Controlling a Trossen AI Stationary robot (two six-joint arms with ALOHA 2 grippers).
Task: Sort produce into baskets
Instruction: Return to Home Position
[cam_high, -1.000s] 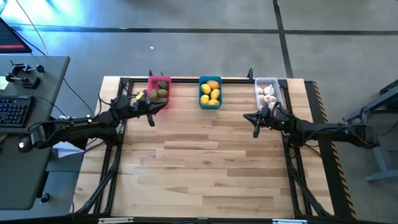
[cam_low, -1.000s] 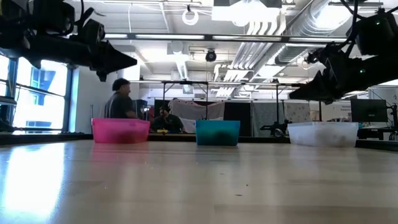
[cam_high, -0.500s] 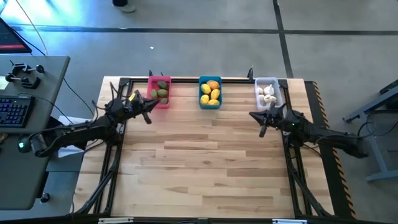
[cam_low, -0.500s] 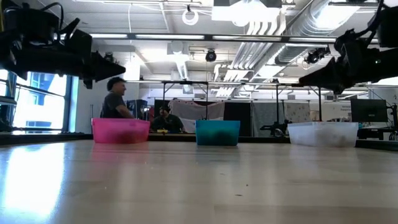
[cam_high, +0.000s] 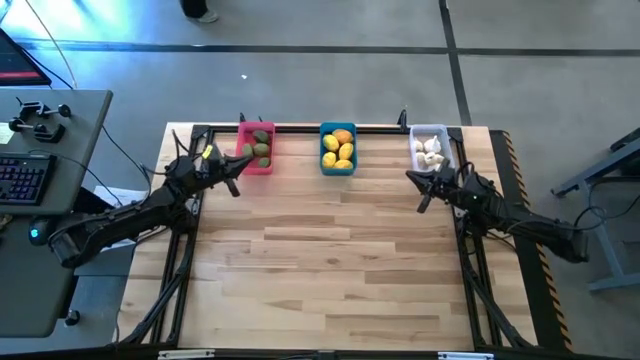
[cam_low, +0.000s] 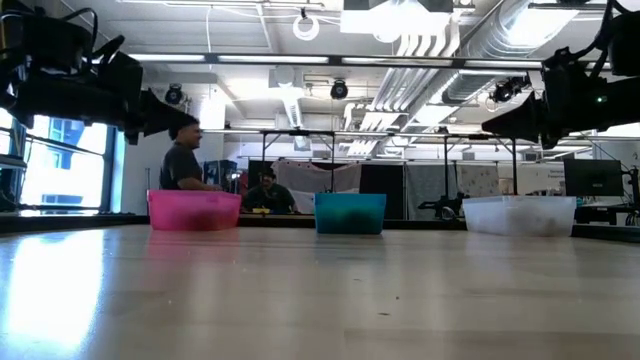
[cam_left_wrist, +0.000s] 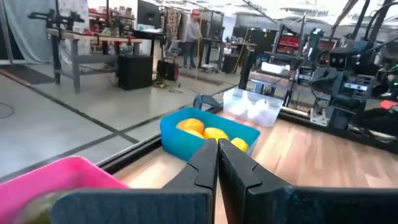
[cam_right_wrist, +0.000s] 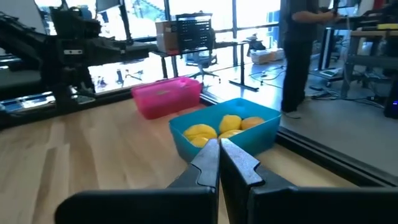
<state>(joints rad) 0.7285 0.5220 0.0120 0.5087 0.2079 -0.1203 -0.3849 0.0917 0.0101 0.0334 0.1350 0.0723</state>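
Three bins stand along the table's far edge: a pink bin (cam_high: 256, 148) with dark green produce, a blue bin (cam_high: 338, 149) with yellow-orange produce, and a pale bin (cam_high: 431, 150) with white garlic-like produce. My left gripper (cam_high: 234, 172) is shut and empty, raised near the pink bin's near left side. My right gripper (cam_high: 420, 190) is shut and empty, raised near the pale bin's near side. Both show in their own wrist views, left (cam_left_wrist: 217, 152) and right (cam_right_wrist: 219, 151), with fingertips together.
The wooden table top (cam_high: 330, 270) lies bare in front of the bins. A black frame rail (cam_high: 300, 127) runs along the far edge. A desk with a keyboard (cam_high: 25, 175) stands beyond the table's left edge. People stand in the room behind (cam_low: 183, 160).
Both arms have moved outward: my left gripper has gone toward the table's left edge and my right gripper toward the right edge. Both stay raised above the table. The produce and the bins have not moved.
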